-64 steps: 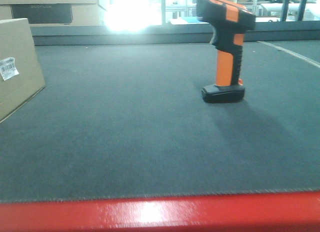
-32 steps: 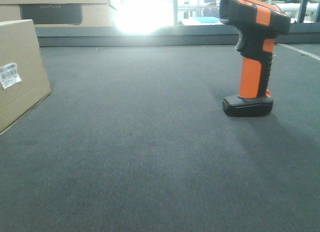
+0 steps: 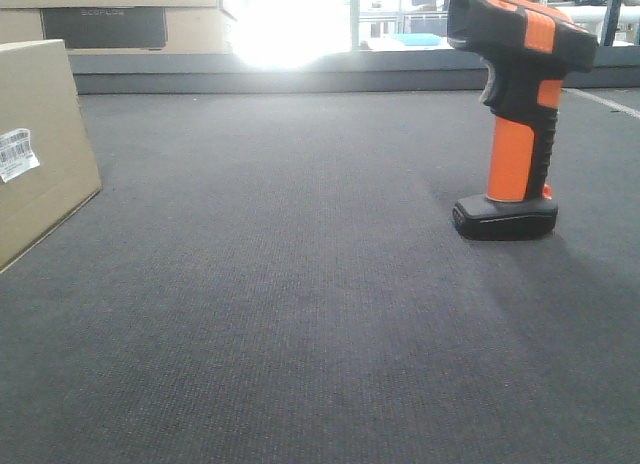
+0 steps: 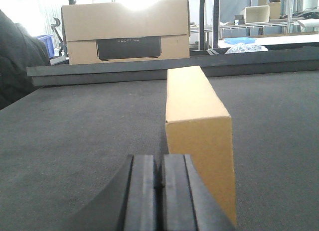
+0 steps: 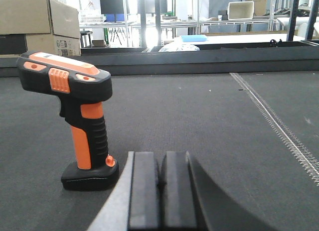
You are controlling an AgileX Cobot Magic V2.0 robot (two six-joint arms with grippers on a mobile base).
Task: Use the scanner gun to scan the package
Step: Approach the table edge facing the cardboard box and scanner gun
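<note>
In the left wrist view, the left end effector point(image 4: 160, 183) filled the bottom centre of the frame. Its 2 black pads were pressed flat together with nothing between them. Just beyond it, slightly right of centre, the package point(image 4: 199, 126) stood on the dark tabletop point(image 4: 75, 131). A narrow tan end face was turned toward the camera and the long top ran away toward the upper middle (whether the pads touched the box could not be told).

In the right wrist view, the right end effector point(image 5: 159, 183) sat at the bottom centre, likewise fully closed and holding nothing. The scanner gun point(image 5: 82, 116) stood upright on its flat black base in the left half of that frame. It was just beside the end effector but apart from it, with its head pointing toward the left edge.

The front view showed the scanner gun at the right of the frame and the package cut off by the left edge, well apart, with bare tabletop between them. A small white barcode label point(image 3: 17, 152) sat on the package face turned toward the scanner's side.

Farther back, a low dark ledge point(image 3: 270, 82) ran across the frame. Behind it, in the upper left, stood a cardboard box point(image 3: 100, 24) with a dark printed panel.
</note>
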